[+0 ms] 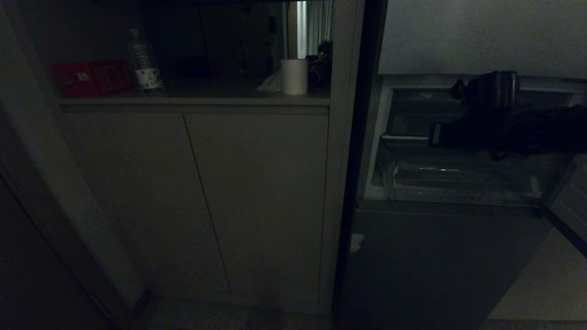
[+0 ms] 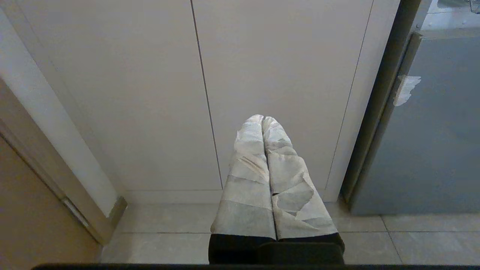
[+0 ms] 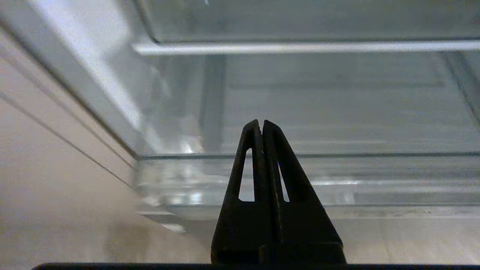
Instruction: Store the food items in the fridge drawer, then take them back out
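Bottle with unreadable white label, beside red box.

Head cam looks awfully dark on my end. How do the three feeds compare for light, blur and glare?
Head view: very dim, the right gripper only a dark shape at the fridge drawer. Left wrist view: evenly lit and sharp. Right wrist view: bright, with glare on the clear drawer front and soft blur on the surroundings.

**Right arm held before the open fridge**

The right gripper is held level in front of the open fridge, pointing toward the drawer inside. The fridge drawer is seen just below it. Well to its left, a paper roll, a bottle and a red box are set on the counter.
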### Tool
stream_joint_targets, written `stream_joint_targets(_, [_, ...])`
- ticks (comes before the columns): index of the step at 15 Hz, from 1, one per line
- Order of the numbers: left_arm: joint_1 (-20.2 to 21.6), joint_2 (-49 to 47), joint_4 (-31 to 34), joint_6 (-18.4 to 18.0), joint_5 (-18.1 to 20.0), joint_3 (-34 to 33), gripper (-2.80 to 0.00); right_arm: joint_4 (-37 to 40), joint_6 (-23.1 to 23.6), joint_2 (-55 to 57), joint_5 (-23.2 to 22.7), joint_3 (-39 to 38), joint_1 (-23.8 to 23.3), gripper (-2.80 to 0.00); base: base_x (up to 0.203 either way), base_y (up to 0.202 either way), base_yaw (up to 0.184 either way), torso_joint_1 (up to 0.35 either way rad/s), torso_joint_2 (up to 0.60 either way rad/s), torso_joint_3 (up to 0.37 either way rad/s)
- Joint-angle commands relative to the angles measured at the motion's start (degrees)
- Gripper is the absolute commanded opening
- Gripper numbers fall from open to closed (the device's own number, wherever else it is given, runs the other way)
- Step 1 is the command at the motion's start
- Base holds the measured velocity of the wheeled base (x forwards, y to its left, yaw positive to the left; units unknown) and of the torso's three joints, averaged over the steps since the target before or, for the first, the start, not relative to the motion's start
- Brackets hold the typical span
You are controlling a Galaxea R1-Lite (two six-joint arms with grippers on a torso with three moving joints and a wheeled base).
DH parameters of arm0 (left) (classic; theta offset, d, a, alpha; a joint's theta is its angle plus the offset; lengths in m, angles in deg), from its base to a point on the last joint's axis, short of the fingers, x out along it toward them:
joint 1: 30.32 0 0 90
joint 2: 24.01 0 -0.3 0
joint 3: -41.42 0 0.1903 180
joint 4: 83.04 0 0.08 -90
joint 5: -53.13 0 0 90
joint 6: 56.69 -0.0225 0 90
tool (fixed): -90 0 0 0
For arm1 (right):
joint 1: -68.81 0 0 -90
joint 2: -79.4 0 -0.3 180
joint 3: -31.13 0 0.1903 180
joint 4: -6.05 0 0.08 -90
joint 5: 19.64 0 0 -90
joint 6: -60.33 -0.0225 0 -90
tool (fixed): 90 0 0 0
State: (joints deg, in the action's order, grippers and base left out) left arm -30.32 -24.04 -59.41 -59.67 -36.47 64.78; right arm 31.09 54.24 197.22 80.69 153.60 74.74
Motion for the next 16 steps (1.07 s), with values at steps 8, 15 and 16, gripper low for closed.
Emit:
stream_joint_targets(8, [0.0,-0.1,0.0,0.0,0.0,0.0,-2.80,16.9,3.6,9.8,-0.1,13.5,-0.7,-2.80,0.000,0.000,0.000,0.000,0.00,0.000])
stream_joint_targets(15, [-0.1,-0.1,0.2,-1.2,0.0,0.0,-2.80,34.2,-4.5,1.9,-5.3,13.1,-1.4,-2.80,0.000,0.000,0.000,0.000,0.00,0.000])
stream_joint_targets(16, [0.0,-0.1,0.2,-1.2,0.0,0.0,-2.80,34.1,-4.8,2.3,-5.2,13.1,-1.6,-2.80,0.000,0.000,0.000,0.000,0.00,0.000])
